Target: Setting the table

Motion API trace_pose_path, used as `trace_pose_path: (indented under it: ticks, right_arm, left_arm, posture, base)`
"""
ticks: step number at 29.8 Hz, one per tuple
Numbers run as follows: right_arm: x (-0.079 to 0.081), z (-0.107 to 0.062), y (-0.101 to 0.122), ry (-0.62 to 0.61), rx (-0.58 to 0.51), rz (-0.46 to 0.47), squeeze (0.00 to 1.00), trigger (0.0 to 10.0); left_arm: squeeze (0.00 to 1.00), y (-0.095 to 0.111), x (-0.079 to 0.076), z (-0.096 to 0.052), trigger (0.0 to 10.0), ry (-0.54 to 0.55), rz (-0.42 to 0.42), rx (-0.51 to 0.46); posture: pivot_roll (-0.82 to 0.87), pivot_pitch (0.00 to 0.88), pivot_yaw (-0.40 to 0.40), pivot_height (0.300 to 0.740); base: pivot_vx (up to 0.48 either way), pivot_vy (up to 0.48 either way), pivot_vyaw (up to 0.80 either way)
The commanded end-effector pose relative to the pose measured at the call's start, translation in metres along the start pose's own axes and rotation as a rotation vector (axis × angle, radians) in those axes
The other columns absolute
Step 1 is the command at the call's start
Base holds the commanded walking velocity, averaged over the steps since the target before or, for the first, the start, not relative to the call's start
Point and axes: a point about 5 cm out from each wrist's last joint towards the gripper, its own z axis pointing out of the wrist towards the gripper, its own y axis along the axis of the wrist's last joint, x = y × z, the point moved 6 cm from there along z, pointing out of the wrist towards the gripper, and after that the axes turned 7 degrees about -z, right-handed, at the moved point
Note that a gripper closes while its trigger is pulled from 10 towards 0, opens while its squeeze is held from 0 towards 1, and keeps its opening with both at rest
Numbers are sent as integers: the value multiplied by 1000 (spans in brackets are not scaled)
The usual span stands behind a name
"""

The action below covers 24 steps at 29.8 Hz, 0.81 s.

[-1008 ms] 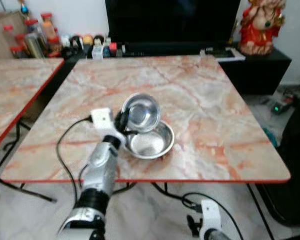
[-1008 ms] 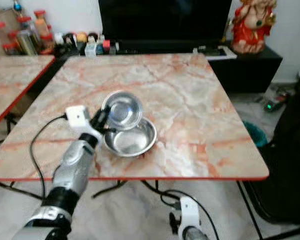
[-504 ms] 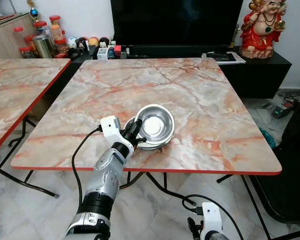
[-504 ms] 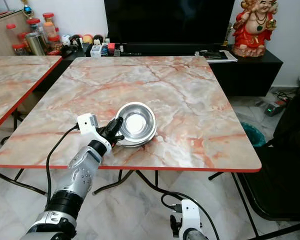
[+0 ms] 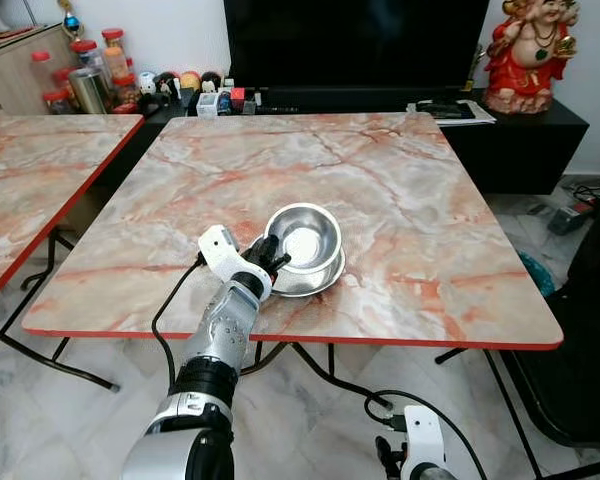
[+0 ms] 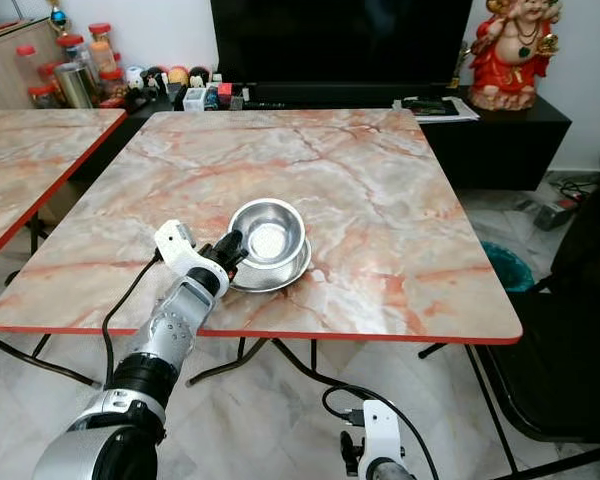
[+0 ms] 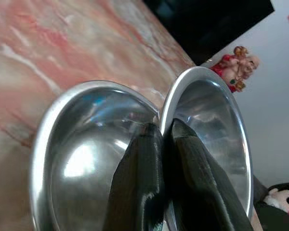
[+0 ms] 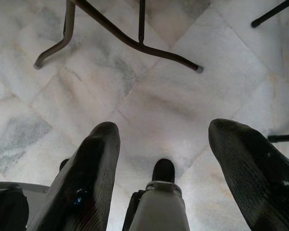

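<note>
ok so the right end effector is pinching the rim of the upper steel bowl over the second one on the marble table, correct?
Not quite: it is the left end effector, not the right. The left wrist view shows its fingers shut on the rim of the upper round steel bowl, held tilted over the lower steel bowl on the pink marble table. The right end effector hangs open above the floor.

two steel bowls point(image 5: 304, 243), two tables point(image 5: 400, 200)

Both eye views look down from head height at the table point(image 5: 400, 210), sharing nearly the whole scene. The left wrist view sits close against the bowls point(image 7: 86, 144), facing the statue point(image 7: 233, 67). The right wrist view faces down at the floor point(image 8: 149, 96).
</note>
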Motion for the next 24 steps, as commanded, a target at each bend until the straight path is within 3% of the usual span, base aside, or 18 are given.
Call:
trace_pose_path:
  ticks: [1, 14, 24]
  right_arm:
    - [1, 0, 2, -2, -7, 4, 0, 10000]
    - [2, 0, 0, 2, -1, 4, 0, 10000]
    - [3, 0, -1, 1, 0, 9, 0, 10000]
  left_arm:
    - [0, 2, -15, 6, 10000, -19, -22, 4]
    - [0, -5, -7, 10, 10000, 67, -21, 50]
    - [0, -8, -11, 12, 10000, 82, 4, 78]
  posture:
    - [-33, 0, 23, 728]
    - [-38, 0, 30, 728]
    - [-39, 0, 37, 728]
  base:
    - [0, 0, 0]
    - [0, 0, 0]
    - [0, 0, 0]
